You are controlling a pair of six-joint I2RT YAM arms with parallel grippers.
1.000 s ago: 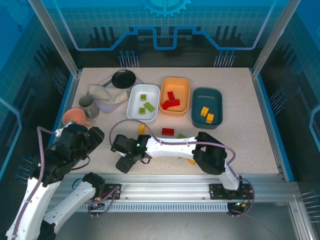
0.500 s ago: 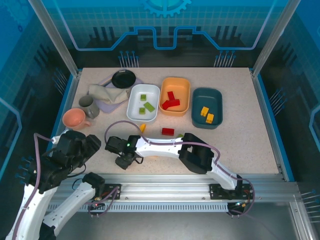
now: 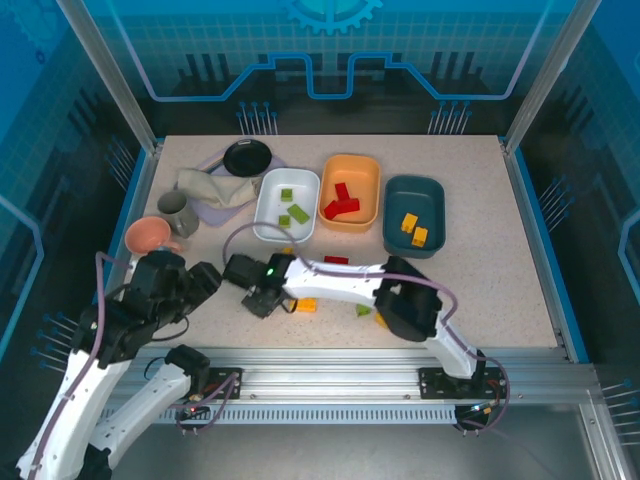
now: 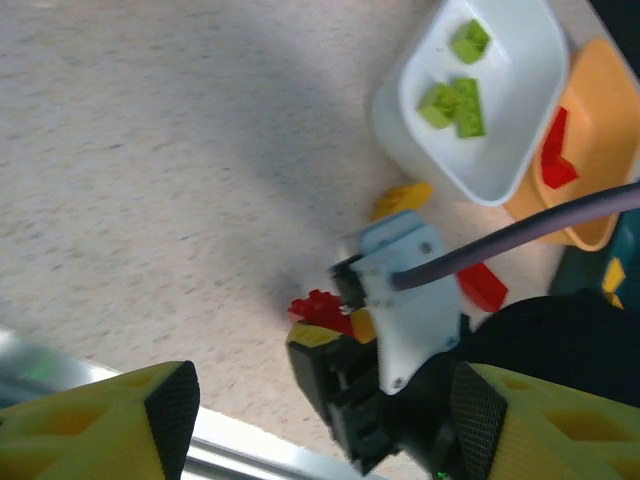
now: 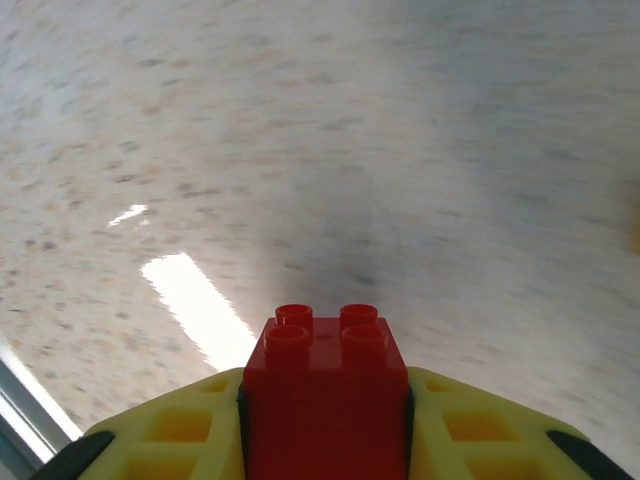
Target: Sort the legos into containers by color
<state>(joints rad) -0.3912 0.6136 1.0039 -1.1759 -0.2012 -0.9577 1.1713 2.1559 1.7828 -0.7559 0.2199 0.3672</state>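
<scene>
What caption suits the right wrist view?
A red lego clamped in the right claw, speckled table beyond.

pink mug point(image 3: 150, 236) beside grey cup point(image 3: 175, 212), cloth point(image 3: 215, 187), black dish point(image 3: 247, 157).

Overhead and left-wrist cameras share the white tub point(image 3: 268, 200); right wrist hugs tabletop point(image 5: 400, 150).

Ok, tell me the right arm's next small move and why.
Probably lift the right hand and carry it toward the orange tub. It is shut on a red brick, and the red bricks already sorted lie in that tub; the white tub holds green ones.
</scene>
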